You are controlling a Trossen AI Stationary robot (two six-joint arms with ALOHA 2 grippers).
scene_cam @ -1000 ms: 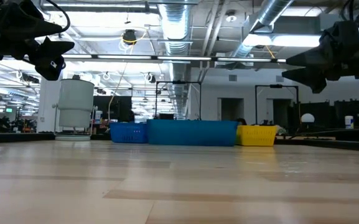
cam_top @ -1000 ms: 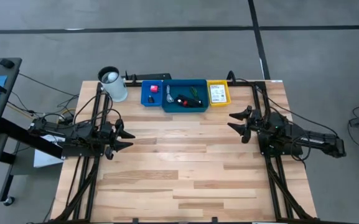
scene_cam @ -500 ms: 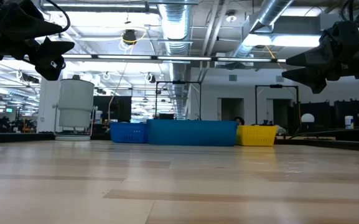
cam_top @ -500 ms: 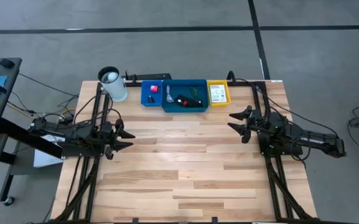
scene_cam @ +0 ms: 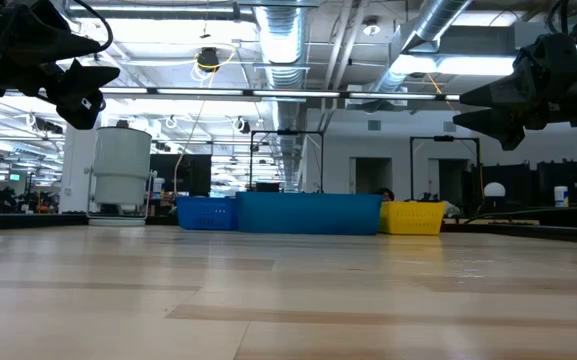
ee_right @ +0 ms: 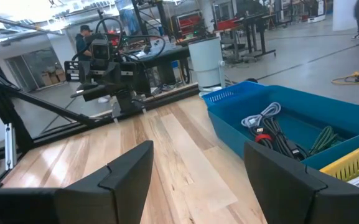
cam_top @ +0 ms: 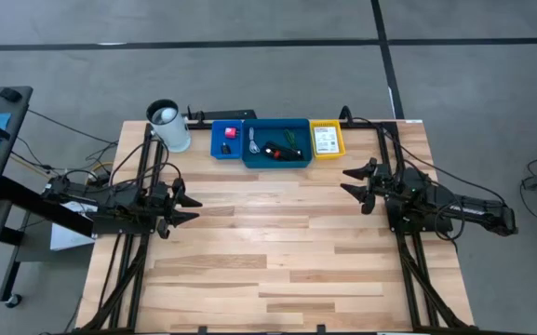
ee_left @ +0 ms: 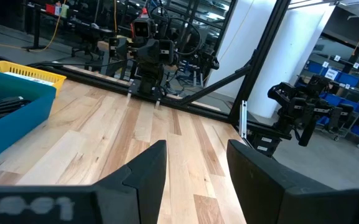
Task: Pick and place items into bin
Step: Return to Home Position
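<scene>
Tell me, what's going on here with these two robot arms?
Both arms hang idle: the left gripper and the right gripper hover open and empty at the two sides of the table. The sorting looks done. A black-red cable bundle, green ties and a white cable lie in the dark blue bin at the far edge, a pink-red cube and black block in the small blue bin, a white card in the yellow bin.

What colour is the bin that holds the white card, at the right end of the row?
The bin is yellow; the high view shows it best.
</scene>
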